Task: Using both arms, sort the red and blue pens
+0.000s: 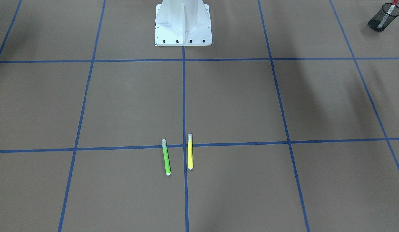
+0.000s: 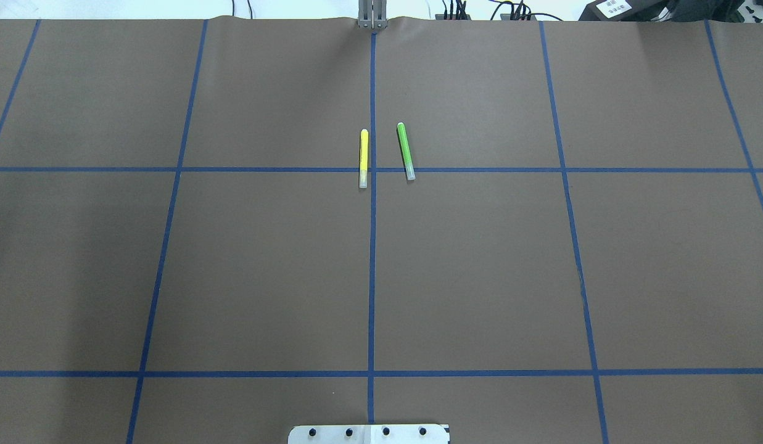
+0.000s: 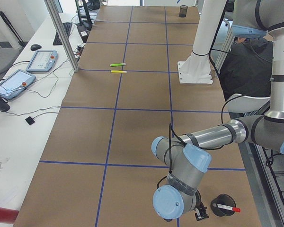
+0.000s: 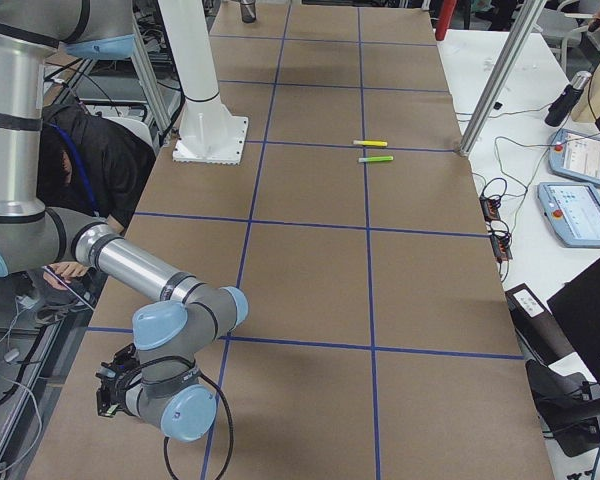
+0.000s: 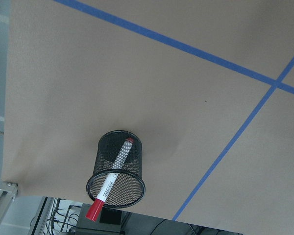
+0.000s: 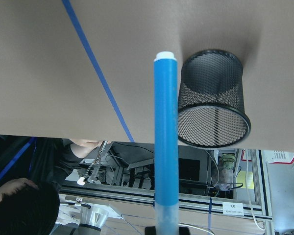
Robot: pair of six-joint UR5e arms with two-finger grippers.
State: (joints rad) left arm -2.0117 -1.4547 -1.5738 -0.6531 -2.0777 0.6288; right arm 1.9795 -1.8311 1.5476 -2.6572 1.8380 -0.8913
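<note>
Reaching low over one end of the brown paper-covered desk (image 2: 480, 277), the left arm (image 3: 213, 137) is folded at the elbow, with its silver forearm nearly level and its wrist turned downward. The left gripper (image 3: 201, 215) hangs just beside a black wire-mesh cup (image 5: 116, 169) near the desk's corner. It appears only in the left side view, its jaws wide open. The white-barrelled marker with red cap (image 5: 110, 181) leans inside this cup, cap projecting over the rim and red end down at the floor.

At the opposite end, the right arm (image 4: 130, 265) bends likewise, its forearm sloping to a wrist held low by the desk's edge. The right gripper (image 4: 110, 392) grips the slim blue pen (image 6: 165, 142) by its clear-capped end, though only the fingertips show at the wrist view's bottom edge. The pen's white tip points forward, just beside a second black wire-mesh cup (image 6: 213, 105) and outside it.

Beyond the white pedestal base (image 1: 183, 24), a slim yellow pen (image 2: 363, 157) and a slim green pen (image 2: 406, 151) lie near each other without touching. Both cross one blue tape line, the green pen slightly tilted.
</note>
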